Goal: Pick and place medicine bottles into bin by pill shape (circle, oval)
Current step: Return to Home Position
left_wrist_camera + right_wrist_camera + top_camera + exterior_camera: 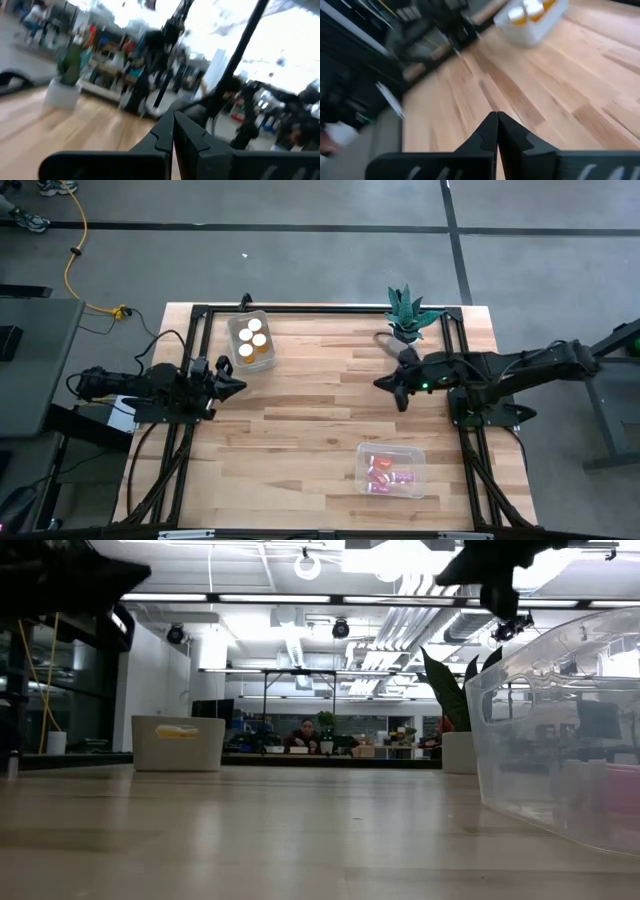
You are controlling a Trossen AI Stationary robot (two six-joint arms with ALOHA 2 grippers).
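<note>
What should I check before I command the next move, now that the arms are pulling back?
1. The left claw is empty and shut: ok.
2. The right claw is empty and shut: ok.
3. The orange bottles sit inside the gray bin: ok.
4. The pink bottles lie inside the clear bin: ok.
5. No loose bottle on the table: ok, none seen from above.
6. Pill shape matches each bin: cannot tell, the pills are too small to see.
</note>
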